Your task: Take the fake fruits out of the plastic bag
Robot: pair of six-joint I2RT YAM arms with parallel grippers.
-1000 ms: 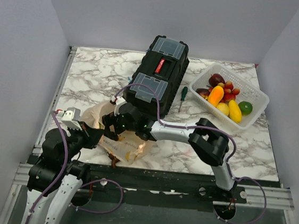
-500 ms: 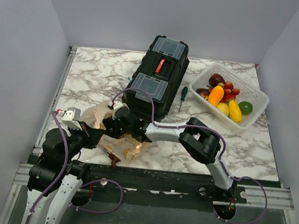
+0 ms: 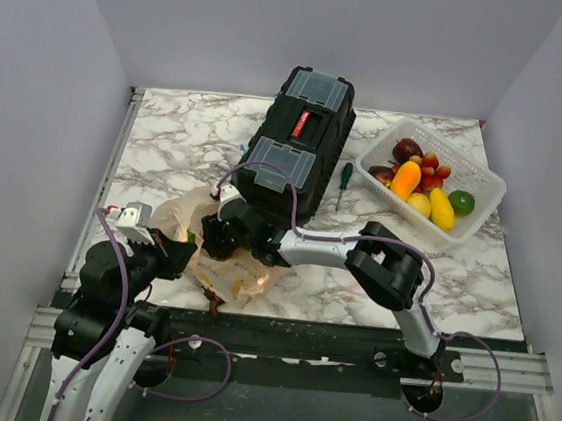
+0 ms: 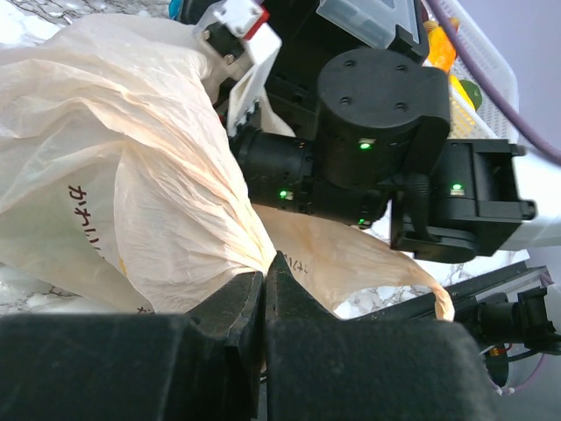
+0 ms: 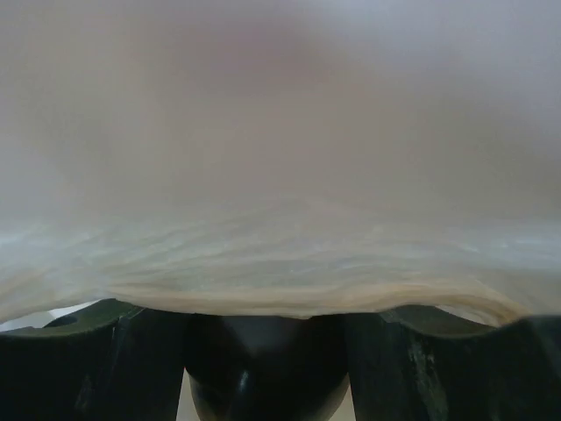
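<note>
Left gripper [image 4: 265, 289] clamped on plastic bag [image 4: 114, 175] film, near left corner of worktop [image 3: 168, 138]. Right gripper [image 3: 218, 234] buried in bag mouth; film veils its camera, so can't tell its grasp. Fake fruits [image 3: 420, 180] piled in basket [image 3: 485, 204], far right corner. Best bet: hold mouth taut, close on solid fruit only, never film, lift straight out.

Grey-veined white marble tabletop [image 3: 168, 138], plain pale grey walls [image 3: 320, 34] on three sides, silver metal rail frame [image 3: 491, 368] along near edge.

Glossy fruits [image 3: 419, 185] heaped well apart from crumpled bag [image 3: 173, 217].
</note>
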